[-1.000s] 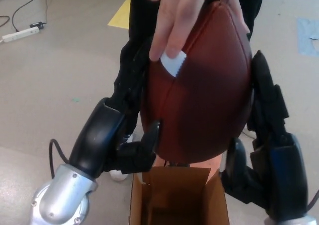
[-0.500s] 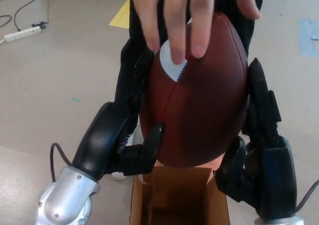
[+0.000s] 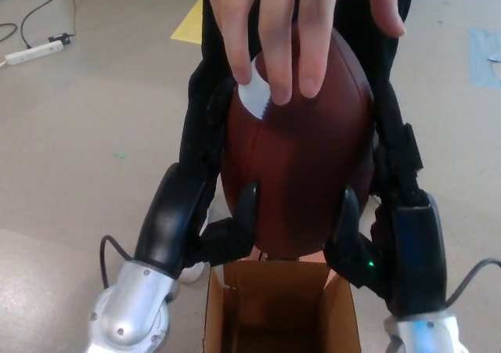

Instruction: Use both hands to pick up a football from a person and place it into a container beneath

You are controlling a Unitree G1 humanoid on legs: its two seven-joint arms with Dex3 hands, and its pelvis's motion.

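Observation:
A brown football (image 3: 301, 157) with a white stripe hangs upright in the middle of the head view, directly above an open cardboard box (image 3: 280, 310). A person's hand (image 3: 290, 24) rests over its top with fingers spread down the front. My left hand (image 3: 207, 212) presses against the ball's left side, one finger lying on its lower front. My right hand (image 3: 383, 220) presses against the ball's right side, a finger curled on the lower front. Both hands clasp the ball between them.
The person's dark-clad legs (image 3: 211, 79) stand right behind the ball. A yellow floor marking (image 3: 190, 20) and a white power strip (image 3: 31, 53) with cables lie at the far left. Blue tape (image 3: 484, 55) marks the floor at the right.
Both hands have closed inward against the football's sides, their fingers now wrapping its lower front. The person's fingers stay on top of the ball.

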